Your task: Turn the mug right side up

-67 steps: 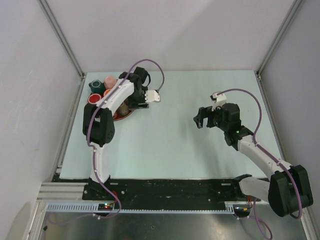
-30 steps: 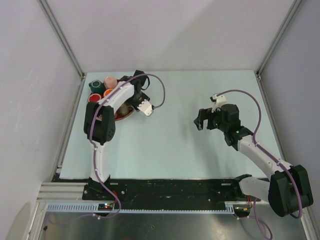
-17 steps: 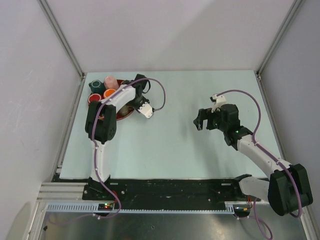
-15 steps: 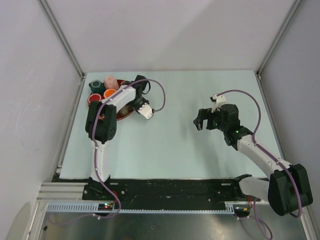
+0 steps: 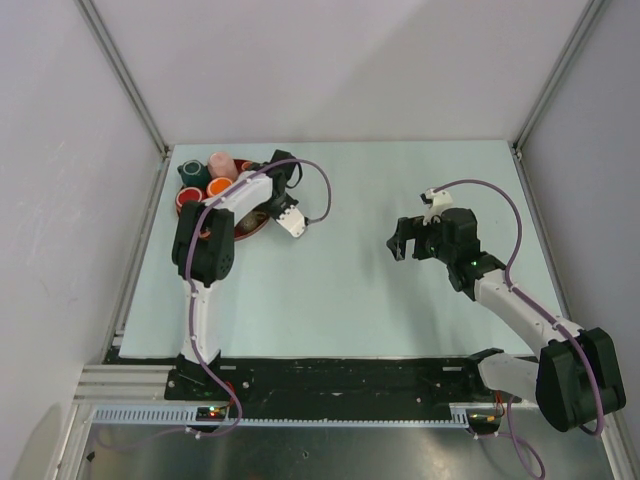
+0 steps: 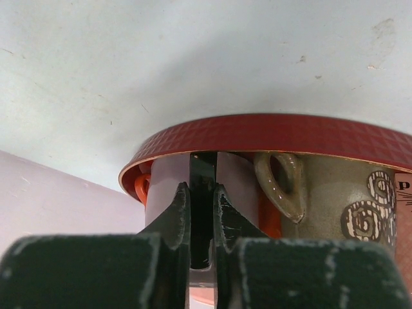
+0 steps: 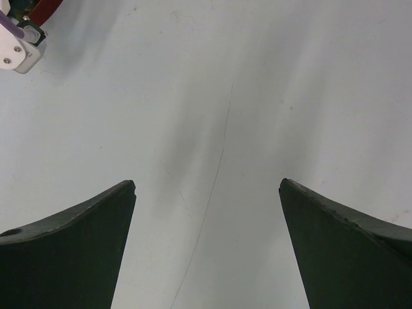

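Left fingers (image 6: 172,222) pinch what looks like the dark handle (image 6: 203,193) of the pale lilac ceramic mug (image 6: 237,177) in the red textured plate (image 6: 270,132), far left, probably to lift and flip it; right fingers (image 7: 77,235) idle wide apart.

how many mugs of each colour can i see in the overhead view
teal mug: 1
pink mug: 1
red mug: 1
orange mug: 1
brown mug: 1
total: 5 in view; the left arm may hide more
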{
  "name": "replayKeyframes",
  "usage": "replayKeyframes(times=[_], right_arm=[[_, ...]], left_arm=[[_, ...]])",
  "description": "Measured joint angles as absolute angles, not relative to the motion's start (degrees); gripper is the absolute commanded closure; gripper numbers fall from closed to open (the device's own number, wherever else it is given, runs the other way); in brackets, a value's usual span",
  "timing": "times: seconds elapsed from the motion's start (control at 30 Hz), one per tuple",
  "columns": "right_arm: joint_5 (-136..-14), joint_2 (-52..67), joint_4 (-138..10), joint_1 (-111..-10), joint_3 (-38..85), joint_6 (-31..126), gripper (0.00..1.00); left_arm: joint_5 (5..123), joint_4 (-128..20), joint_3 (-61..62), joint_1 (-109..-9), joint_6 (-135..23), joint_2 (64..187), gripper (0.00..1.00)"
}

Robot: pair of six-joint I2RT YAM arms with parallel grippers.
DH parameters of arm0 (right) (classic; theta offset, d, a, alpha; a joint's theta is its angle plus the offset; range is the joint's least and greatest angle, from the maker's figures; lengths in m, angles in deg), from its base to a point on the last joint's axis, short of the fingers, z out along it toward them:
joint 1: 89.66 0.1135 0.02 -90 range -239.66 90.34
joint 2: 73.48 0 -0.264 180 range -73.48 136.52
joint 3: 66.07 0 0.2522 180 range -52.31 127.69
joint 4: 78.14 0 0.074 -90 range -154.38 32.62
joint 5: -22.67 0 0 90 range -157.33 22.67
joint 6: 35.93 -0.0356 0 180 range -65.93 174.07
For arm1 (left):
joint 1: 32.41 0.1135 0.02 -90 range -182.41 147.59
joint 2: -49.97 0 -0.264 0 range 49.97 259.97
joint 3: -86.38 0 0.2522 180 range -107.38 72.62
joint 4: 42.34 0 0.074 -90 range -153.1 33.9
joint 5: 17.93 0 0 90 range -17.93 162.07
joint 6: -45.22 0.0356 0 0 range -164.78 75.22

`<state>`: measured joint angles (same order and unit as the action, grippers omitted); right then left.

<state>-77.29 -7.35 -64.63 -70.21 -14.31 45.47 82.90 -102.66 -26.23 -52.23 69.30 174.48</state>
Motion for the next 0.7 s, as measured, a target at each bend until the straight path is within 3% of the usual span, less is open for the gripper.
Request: replayKeyframes(times=[0.47, 0.7], right_arm=[[-79.3, -7.8, -62.4, -70.1, -9.5, 43.1, 0.0], [-82.5, -7.8, -62.4, -69.9, -6.1, 41.9, 0.0]], left_arm=[[75.6, -103.5, -37.2, -53.6, 62.8, 173.6, 1.0], [70.8, -105.7, -47.2, -54.4, 44.0, 172.1, 1.0]])
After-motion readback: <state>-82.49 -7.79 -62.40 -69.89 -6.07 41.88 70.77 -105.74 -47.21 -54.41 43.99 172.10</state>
